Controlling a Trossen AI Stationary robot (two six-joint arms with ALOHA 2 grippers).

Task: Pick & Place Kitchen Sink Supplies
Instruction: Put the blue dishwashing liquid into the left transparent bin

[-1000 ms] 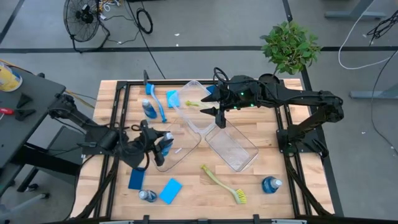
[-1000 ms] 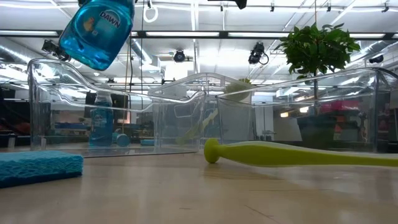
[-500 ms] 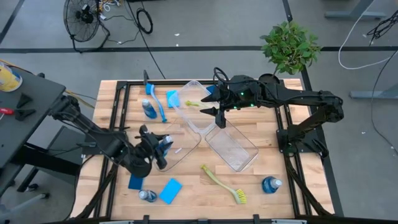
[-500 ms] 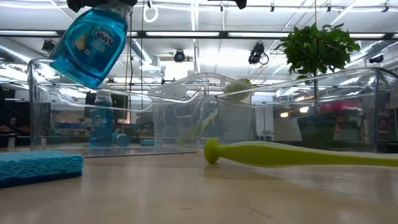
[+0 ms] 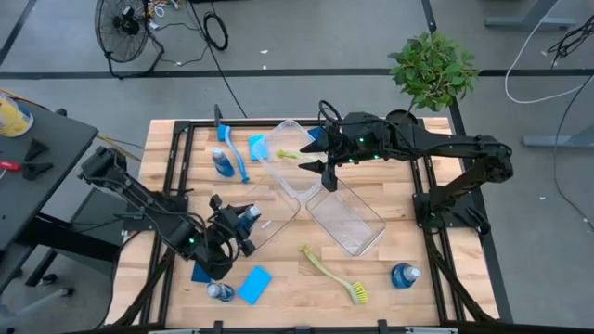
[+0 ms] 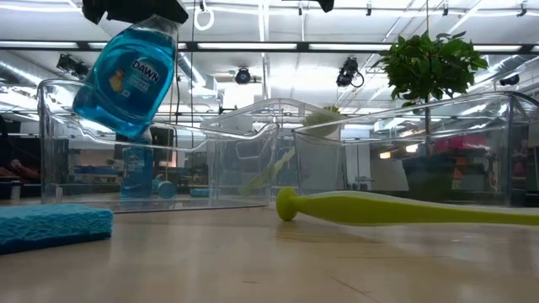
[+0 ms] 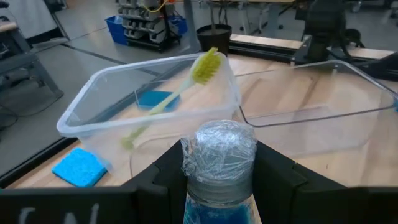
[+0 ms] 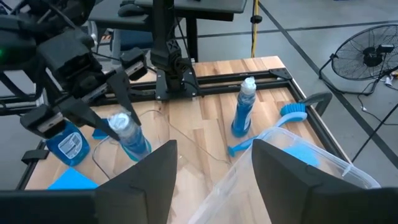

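Note:
My left gripper is shut on a small clear bottle of blue liquid and holds it in the air over the near-left rim of a clear bin. The right wrist view shows this bottle too. My right gripper is open and hovers above the far bins, touching nothing. One far bin holds a yellow-green brush and a blue sponge. My left gripper pinches the bottle at its neck, just under the film-wrapped cap, with one finger on each side. The fingers come slanting from above, across the neck. The bottle hangs tilted below them, lifted clear of table and bins.
On the table lie a dark-blue sponge, a light-blue sponge, a bottle, a yellow-green brush and a lying bottle. Farther off are a standing bottle, a blue brush, a sponge and a potted plant.
My left gripper has come down a little and shifted toward the table's near edge, still shut on the bottle. The bottle now hangs lower and closer to upright than a second ago.

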